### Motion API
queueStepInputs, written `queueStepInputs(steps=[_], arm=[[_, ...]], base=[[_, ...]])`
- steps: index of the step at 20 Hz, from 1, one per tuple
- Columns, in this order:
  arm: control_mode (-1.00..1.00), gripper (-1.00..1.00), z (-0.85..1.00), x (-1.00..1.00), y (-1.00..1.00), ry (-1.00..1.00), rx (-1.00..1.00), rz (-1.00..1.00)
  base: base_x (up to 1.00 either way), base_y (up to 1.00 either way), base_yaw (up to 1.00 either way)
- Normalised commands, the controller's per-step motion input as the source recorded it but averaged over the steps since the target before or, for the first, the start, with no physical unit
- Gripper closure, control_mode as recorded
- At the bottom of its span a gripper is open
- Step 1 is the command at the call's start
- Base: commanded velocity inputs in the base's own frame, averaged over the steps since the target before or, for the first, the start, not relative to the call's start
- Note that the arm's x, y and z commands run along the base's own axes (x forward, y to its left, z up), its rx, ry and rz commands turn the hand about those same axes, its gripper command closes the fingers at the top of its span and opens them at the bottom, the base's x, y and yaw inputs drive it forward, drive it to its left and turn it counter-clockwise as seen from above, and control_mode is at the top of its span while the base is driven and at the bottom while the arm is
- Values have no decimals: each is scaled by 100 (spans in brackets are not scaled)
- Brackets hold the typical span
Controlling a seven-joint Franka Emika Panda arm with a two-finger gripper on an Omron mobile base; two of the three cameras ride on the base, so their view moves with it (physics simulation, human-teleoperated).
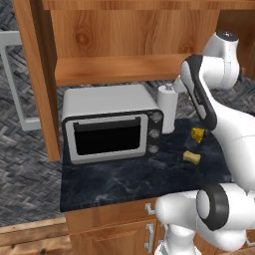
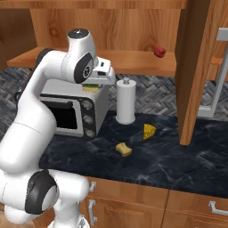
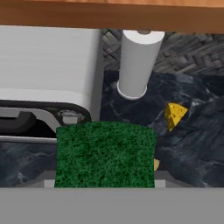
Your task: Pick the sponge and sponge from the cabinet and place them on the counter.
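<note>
You see a counter (image 2: pixel 178 164) of black-blue marble with faint pale veins. The sponge (image 3: pixel 105 154) in the hand view has a dark green, speckled top; from the right base view its side (image 2: pixel 91 88) shows yellow. The second sponge (image 2: pixel 124 149), near the counter's middle, is dull olive-yellow all over. The cheese wedge (image 2: pixel 149 131) is brighter yellow. The cabinet (image 1: pixel 124 35) is orange-brown wood grain. The microwave (image 1: pixel 112 127) is silver-grey with a black window, the paper roll (image 2: pixel 125 103) white, the fruit (image 2: pixel 159 51) red.

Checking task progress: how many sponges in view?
2. Olive-yellow sponge lies on the counter beside the cheese wedge; green-topped sponge is held in the jaws above the counter.
</note>
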Motion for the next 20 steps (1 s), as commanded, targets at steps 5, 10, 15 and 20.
queueStepInputs(steps=[5, 10, 15, 20], arm=[[-100, 100, -33, -27, -14, 4, 0, 2], [-100, 100, -48, -27, -8, 5, 0, 2], [-100, 100, -60, -27, -4, 5, 0, 3], [-100, 100, -57, -23, 0, 5, 0, 3]], base=[[0, 0, 0], [0, 0, 0], [0, 0, 0], [0, 0, 0]])
